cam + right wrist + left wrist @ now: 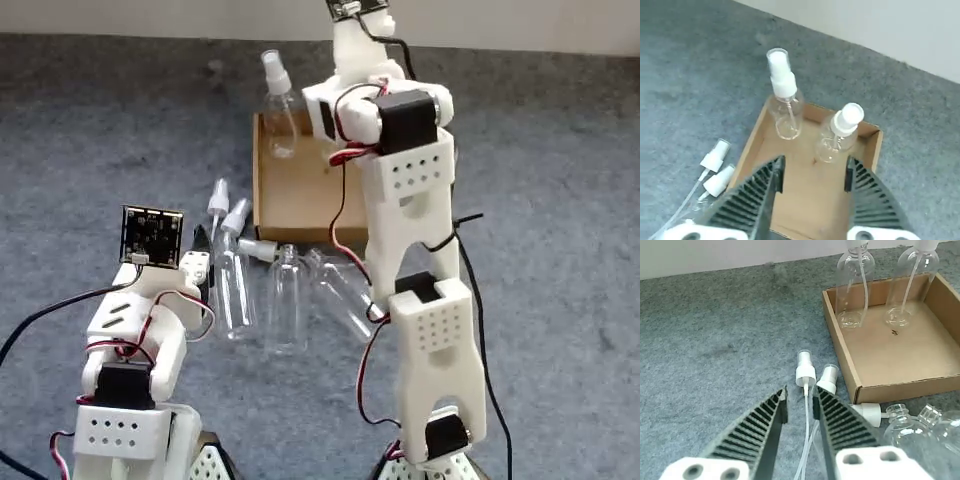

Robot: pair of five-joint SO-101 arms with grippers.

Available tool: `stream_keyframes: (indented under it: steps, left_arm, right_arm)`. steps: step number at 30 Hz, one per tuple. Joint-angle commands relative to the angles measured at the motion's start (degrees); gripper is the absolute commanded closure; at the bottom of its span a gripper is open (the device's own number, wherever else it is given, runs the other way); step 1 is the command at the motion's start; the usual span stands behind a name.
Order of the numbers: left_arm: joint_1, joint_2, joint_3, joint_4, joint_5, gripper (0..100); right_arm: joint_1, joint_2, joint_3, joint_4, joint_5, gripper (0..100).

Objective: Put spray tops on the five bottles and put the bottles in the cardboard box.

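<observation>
In shallow brown cardboard box, upright by far wall: two clear plastic bottles with white spray tops. Above it, right gripper, jaws spread, empty. Outside on grey felt, lying: three uncapped clear bottles and loose white spray tops, just under left gripper, jaws nearly shut.
</observation>
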Motion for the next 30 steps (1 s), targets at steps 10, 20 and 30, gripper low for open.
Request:
stream_keyframes:
  steps: [10, 20, 30]
  left_arm:
    - [-0.4, 0.0, -0.1, -1.3, -0.6, 95]
    - [-0.3, -0.4, 0.7, -1.3, -0.6, 95]
    - [-0.3, -0.3, 0.7, -1.3, -0.6, 95]
  right_arm:
    - [-12.3, -38.5, 64.0, -1.1, 7.0, 81.0]
    - [-13.2, -50.9, 110.1, -22.0, 7.6, 70.4]
    - [-8.7, -51.1, 123.8, -35.6, 7.9, 70.4]
